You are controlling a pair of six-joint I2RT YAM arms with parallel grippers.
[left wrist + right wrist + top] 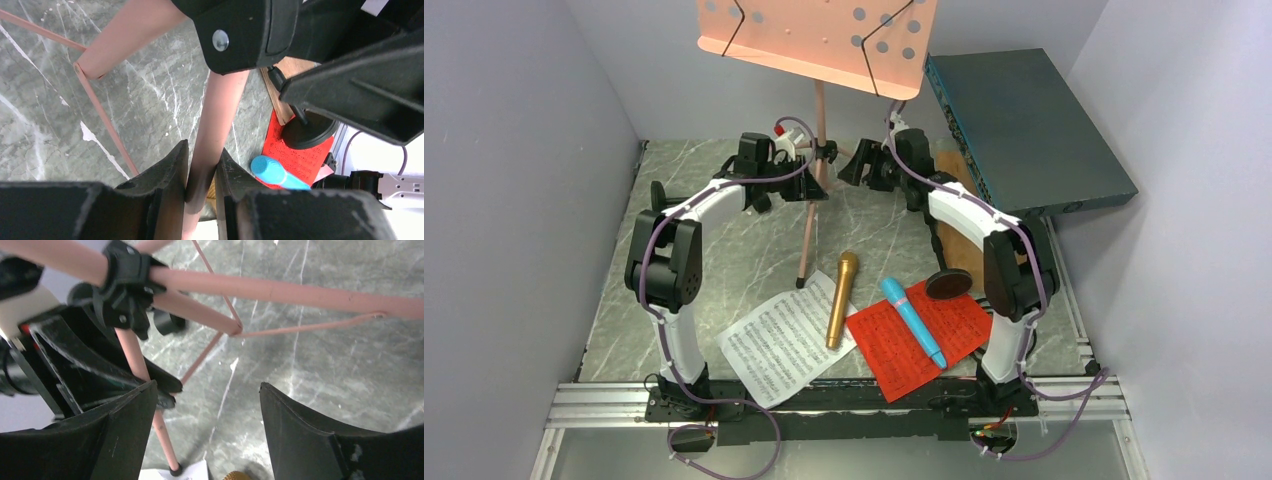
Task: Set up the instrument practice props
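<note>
The pink music desk [819, 40] stood at 12 o'clock, its top edge cut off. Its front tripod leg [807, 235] ran toward 6 o'clock, clamped in my left gripper [202, 150]. My right gripper [206, 385] had its jaws apart beside the black hub [125, 285].

That slim pink metal stand pole [219, 117] looks smooth and satin-painted, the grey marble-pattern tabletop [744, 250] has a slight sheen, long gold microphone [842, 298] is shiny metallic, red printed sheet [964, 320] is matt paper.

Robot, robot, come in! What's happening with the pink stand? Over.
Left gripper shut on stand. Right gripper open, empty, by its legs. Gold mic, blue mic lie out front, untouched.
</note>
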